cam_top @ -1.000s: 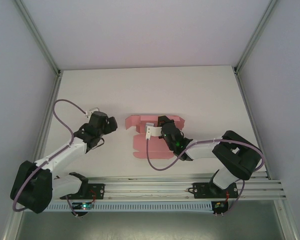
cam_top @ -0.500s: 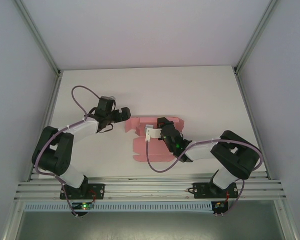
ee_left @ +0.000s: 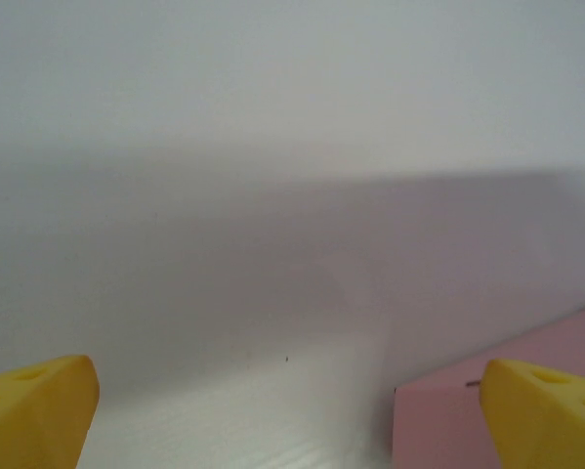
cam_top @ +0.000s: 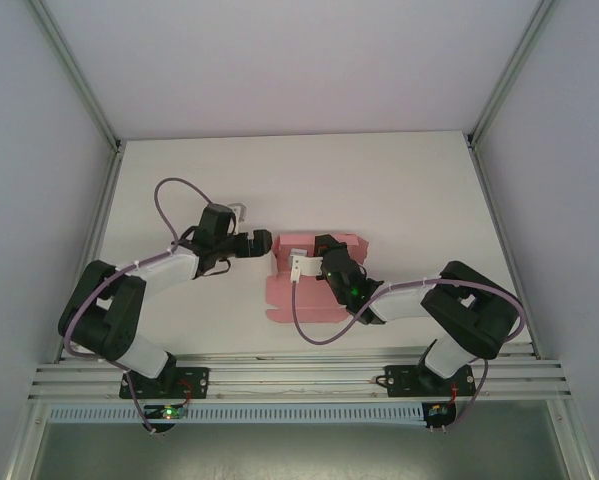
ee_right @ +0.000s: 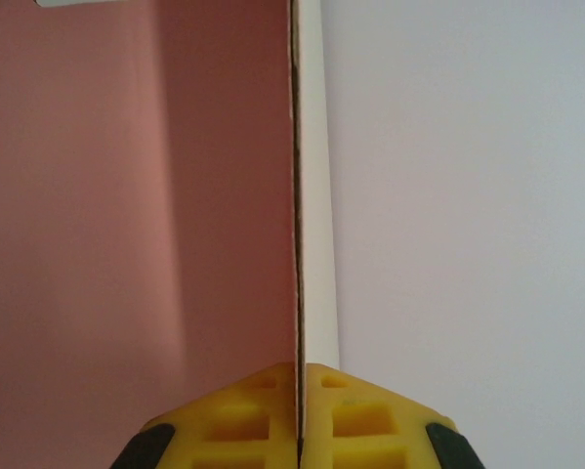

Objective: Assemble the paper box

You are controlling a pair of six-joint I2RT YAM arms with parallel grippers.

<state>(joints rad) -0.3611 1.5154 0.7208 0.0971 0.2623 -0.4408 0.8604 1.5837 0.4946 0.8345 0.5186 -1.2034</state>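
Note:
The paper box (cam_top: 314, 295) is a partly folded pink die-cut sheet lying mid-table, partly under my right arm. My right gripper (cam_top: 299, 265) is shut on one upturned flap of it, whose white underside shows. In the right wrist view the card's edge (ee_right: 294, 195) runs straight up from between the closed yellow fingers (ee_right: 263, 415), pink to the left and white to the right. My left gripper (cam_top: 266, 244) is open at the sheet's upper left edge. In the left wrist view its yellow fingertips (ee_left: 38, 405) stand far apart, with a pink corner (ee_left: 448, 420) low beside the right one.
The white table (cam_top: 379, 180) has bare room behind and on both sides of the sheet. Grey enclosure walls rise at left, right and back. Aluminium rails (cam_top: 299, 375) run along the near edge. A purple cable (cam_top: 309, 335) loops over the sheet's front.
My left arm has swung right and reached out, bringing its open gripper up to the sheet's left edge. The right gripper has stayed shut on the flap.

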